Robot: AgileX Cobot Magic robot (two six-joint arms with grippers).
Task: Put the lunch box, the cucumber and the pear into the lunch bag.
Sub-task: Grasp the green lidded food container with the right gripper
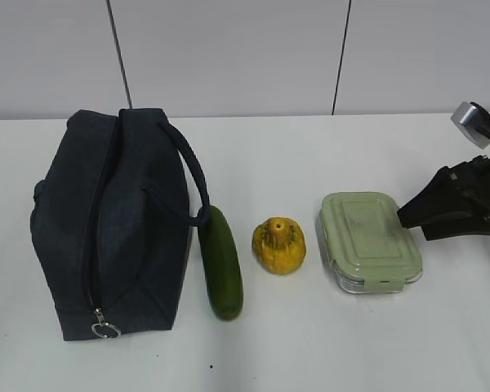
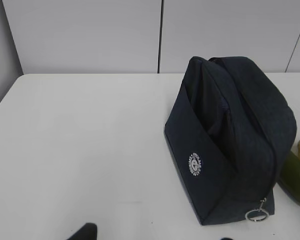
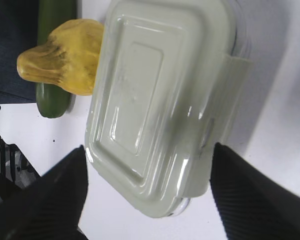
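Note:
The lunch box (image 1: 369, 241) with its sage-green lid lies on the white table at the right. My right gripper (image 1: 408, 216) is open; in the right wrist view (image 3: 149, 150) its two black fingers stand on either side of the box's (image 3: 155, 100) near end without closing on it. The pear (image 1: 279, 245) sits left of the box, and the cucumber (image 1: 222, 263) lies beside the navy lunch bag (image 1: 106, 220). My left gripper (image 2: 156, 234) shows only as two dark fingertips far apart at the frame's bottom edge, empty, the right one just below the bag (image 2: 230, 145).
The bag's metal ring pull (image 1: 105, 330) hangs at its near end and its loop handle droops onto the cucumber. White table (image 1: 351, 343) surface lies in front of the objects; a grey wall stands behind.

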